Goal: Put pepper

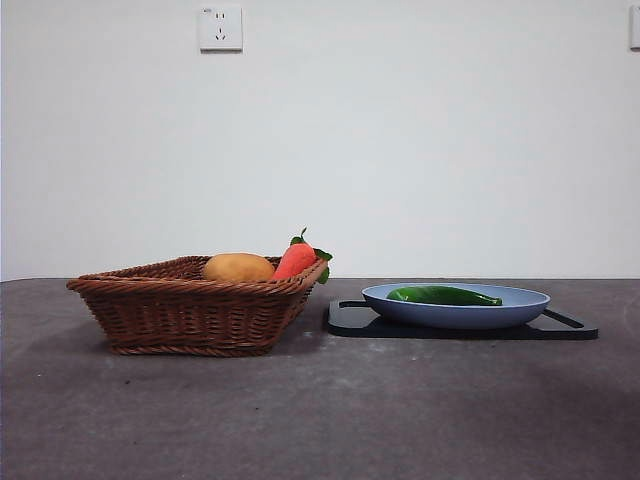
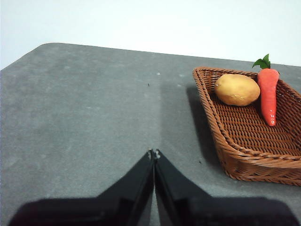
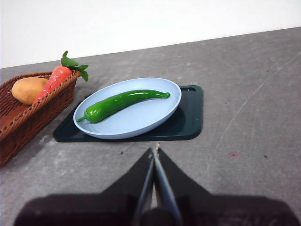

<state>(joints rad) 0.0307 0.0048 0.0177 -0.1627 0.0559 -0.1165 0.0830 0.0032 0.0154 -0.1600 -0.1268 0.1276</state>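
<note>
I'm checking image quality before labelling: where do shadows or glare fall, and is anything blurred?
Front view: sharp; the brown woven wicker basket casts a soft shadow on the grey table. Left wrist view: a dark shadow lies beside the basket wall; shut left gripper slightly soft. Right wrist view: the glossy long green pepper shows small highlights on the pale blue oval plate; shut right gripper blurred.

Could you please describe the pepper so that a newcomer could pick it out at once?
Beside the wicker basket sits a black tray carrying a pale blue plate. The pepper lies alone on that plate: long, glossy and green.
</note>
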